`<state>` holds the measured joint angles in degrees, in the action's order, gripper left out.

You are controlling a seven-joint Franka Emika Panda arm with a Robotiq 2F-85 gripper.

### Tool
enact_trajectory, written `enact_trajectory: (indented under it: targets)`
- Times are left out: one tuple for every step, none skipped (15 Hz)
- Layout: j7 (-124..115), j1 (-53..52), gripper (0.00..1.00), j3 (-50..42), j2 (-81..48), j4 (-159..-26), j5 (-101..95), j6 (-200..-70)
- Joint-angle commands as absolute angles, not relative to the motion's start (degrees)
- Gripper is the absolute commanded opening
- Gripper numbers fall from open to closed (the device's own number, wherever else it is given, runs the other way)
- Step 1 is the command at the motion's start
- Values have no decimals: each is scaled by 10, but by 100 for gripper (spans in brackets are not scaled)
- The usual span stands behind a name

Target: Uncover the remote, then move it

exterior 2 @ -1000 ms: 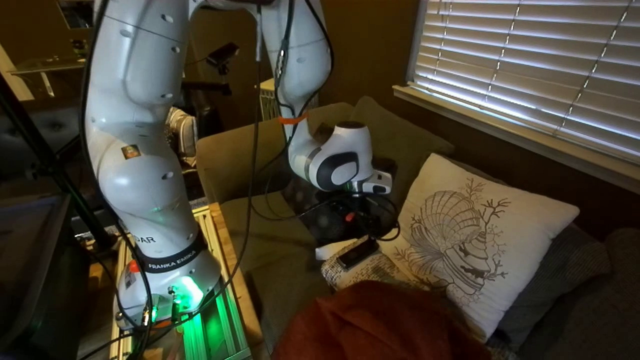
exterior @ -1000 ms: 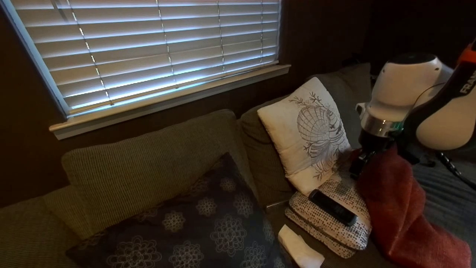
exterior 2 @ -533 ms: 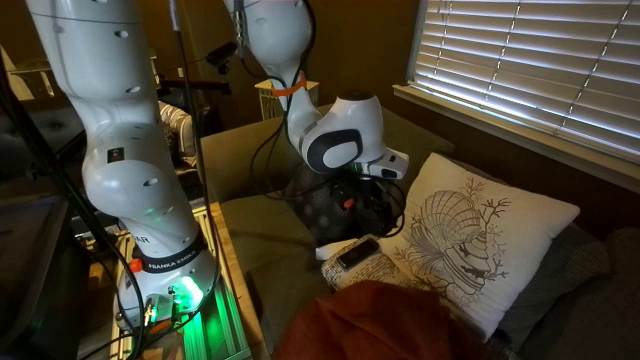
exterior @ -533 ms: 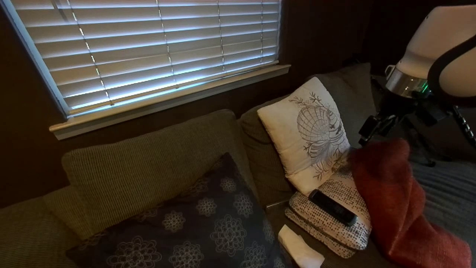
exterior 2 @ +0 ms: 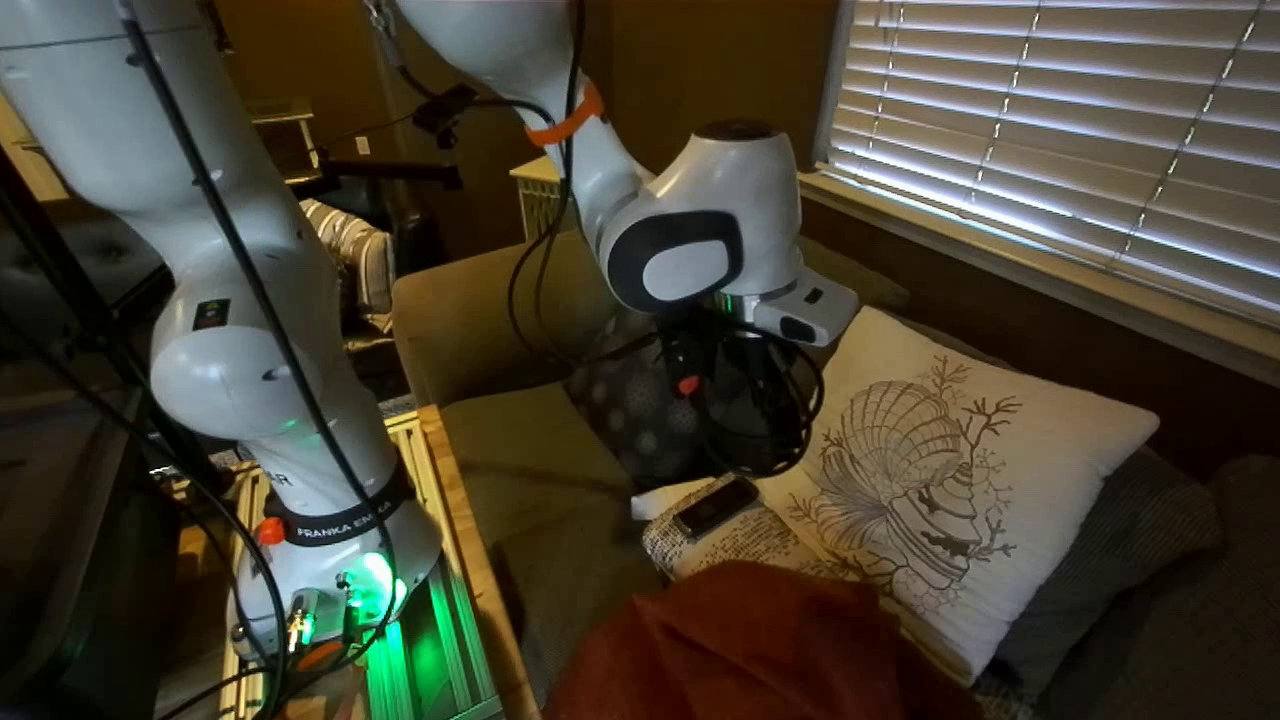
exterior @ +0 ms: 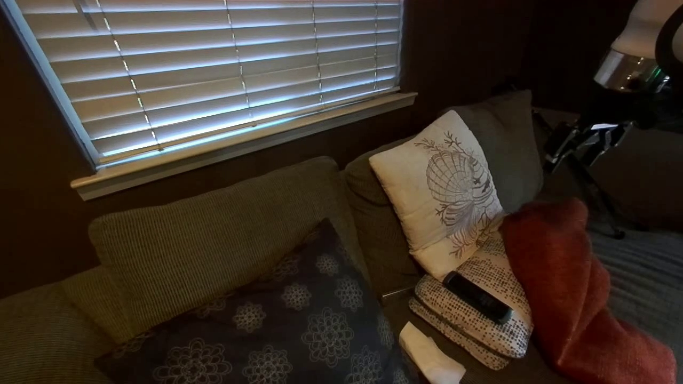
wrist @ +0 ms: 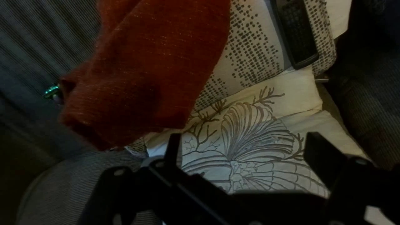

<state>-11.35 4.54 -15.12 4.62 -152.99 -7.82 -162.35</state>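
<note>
Wrist view: the gripper (wrist: 244,147) occupies the lower half, jaws wide apart. In an exterior view, the remote (exterior: 476,297) lies exposed at lower right on the dotted cushion (exterior: 502,281); the red cloth (exterior: 573,290), farther right, partly hides that cushion.

Wrist view: I get remote (wrist: 297,34), near red cloth (wrist: 150,62), cut by top edge; green glint (wrist: 52,92) beside cloth, too small to tell; dotted cushion (wrist: 250,47) part-hidden under cloth; in an exterior view my arm (exterior: 648,26), above cloth, cropped right
</note>
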Motion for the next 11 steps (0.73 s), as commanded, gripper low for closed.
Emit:
enact_trajectory:
  targets:
    - [-168,101,100,-118,98,-1524,-115,-1550]
    - [-174,112,100,-112,108,-1523,-118,-1535]
    - [-181,121,100,-106,116,-1520,-122,-1519]
    - [-187,129,100,-100,123,-1517,-121,-1507]
    - [-196,136,100,-94,127,-1513,-123,-1494]
    - [-161,129,100,-100,105,-1518,-98,-1528]
    - [-166,134,100,-97,111,-1516,-99,-1518]
    - [-169,137,100,-95,115,-1515,-99,-1513]
    - [-170,138,100,-94,118,-1515,-99,-1510]
    - [-171,138,100,-94,118,-1515,-99,-1508]
    - [-172,138,100,-94,118,-1514,-99,-1508]
